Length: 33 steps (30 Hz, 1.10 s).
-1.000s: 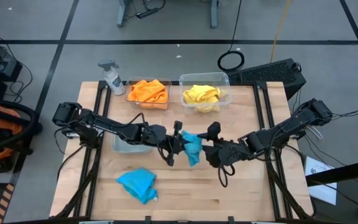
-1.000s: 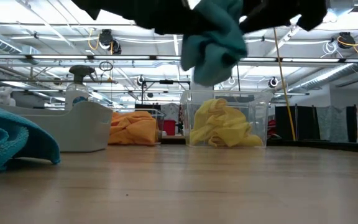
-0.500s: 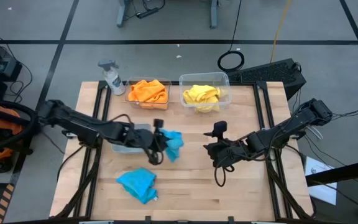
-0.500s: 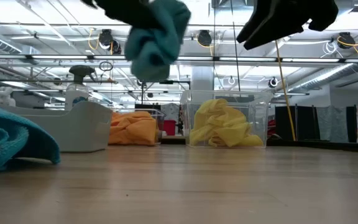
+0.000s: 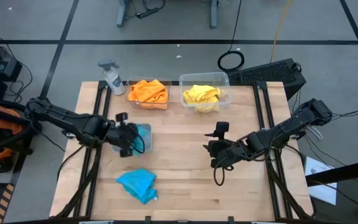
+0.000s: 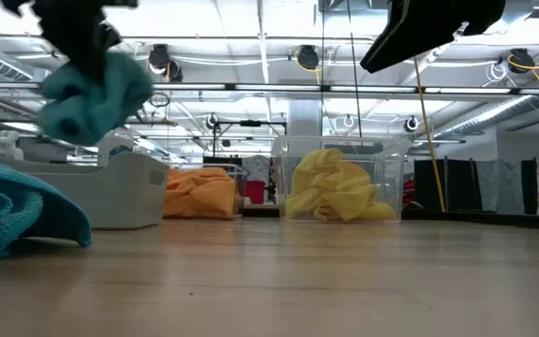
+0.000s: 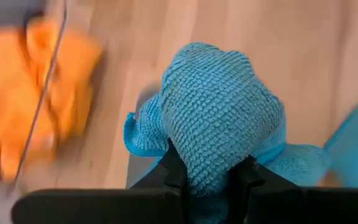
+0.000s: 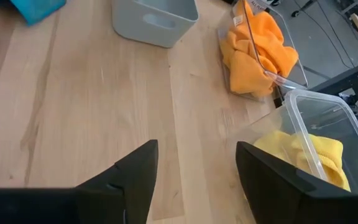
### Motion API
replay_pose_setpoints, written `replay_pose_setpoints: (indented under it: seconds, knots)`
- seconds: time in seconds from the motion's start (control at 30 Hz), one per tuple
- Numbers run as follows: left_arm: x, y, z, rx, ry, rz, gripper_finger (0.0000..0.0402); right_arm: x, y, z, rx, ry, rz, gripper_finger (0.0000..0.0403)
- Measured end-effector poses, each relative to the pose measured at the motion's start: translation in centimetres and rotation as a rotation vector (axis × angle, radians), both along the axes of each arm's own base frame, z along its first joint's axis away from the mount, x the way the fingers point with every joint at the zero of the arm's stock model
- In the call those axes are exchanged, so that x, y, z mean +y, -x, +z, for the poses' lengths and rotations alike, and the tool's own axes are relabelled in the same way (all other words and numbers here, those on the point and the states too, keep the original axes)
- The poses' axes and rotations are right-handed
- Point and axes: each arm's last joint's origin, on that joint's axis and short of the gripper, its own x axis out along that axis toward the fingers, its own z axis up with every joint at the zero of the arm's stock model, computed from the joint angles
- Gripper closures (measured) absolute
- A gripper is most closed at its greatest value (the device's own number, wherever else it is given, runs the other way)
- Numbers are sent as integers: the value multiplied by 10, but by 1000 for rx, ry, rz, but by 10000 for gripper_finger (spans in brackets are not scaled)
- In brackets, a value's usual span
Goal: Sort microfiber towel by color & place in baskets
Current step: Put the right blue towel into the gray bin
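Observation:
My left gripper [image 5: 134, 139] is shut on a bright blue towel [image 5: 143, 137], which it holds above the empty pale basket [image 5: 118, 148]. In the low view the towel [image 6: 96, 97] hangs clear above that basket [image 6: 120, 192]. A second blue towel [image 5: 138, 184] lies crumpled on the table near the front. Orange towels fill the far basket [image 5: 148, 93], and yellow towels fill the see-through basket [image 5: 204, 93] beside it. My right gripper [image 5: 219, 167] is open and empty over the table's middle right. My left gripper pinches a bunched fold of the blue towel [image 7: 205, 163] between its two fingers [image 7: 176, 172]. The towel bulges out beyond the fingertips in a rounded wad of several layers. It is lifted clear and hangs below the gripper over the basket.
A white spray bottle [image 5: 111, 77] stands at the far left corner beside the orange basket. Bare wood lies between the two arms and along the front right. My right arm reaches in from the table's right edge.
My left gripper has carried the blue towel from the table's middle, close beside my right gripper, toward the left edge. It now hangs above the empty basket, lifted clear throughout. My right gripper has stayed near the middle, drawn slightly back toward the right.

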Motion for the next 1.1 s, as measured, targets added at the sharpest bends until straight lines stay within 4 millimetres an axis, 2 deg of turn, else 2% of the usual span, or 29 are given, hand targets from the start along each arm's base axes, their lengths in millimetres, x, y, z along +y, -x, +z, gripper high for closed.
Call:
replay_pose_setpoints:
  seconds: [0.2,0.33,0.57,0.83,1.0,1.1]
  knots:
    - [4,12,-30,127,-25,48,347,0,-1,1,-9,-4,-1,201]
    - [6,14,-51,146,-24,79,347,0,-1,1,-13,-7,-1,202]
    - [5,11,-67,104,-6,88,337,1,-2,2,-27,-13,-1,202]
    - [7,16,-86,113,3,135,255,1,-2,2,-32,-15,-1,202]
    - [7,18,-89,113,29,178,193,1,-2,2,-32,-15,-1,202]
    - [5,16,-85,127,107,155,159,1,-2,2,-32,-15,-1,202]
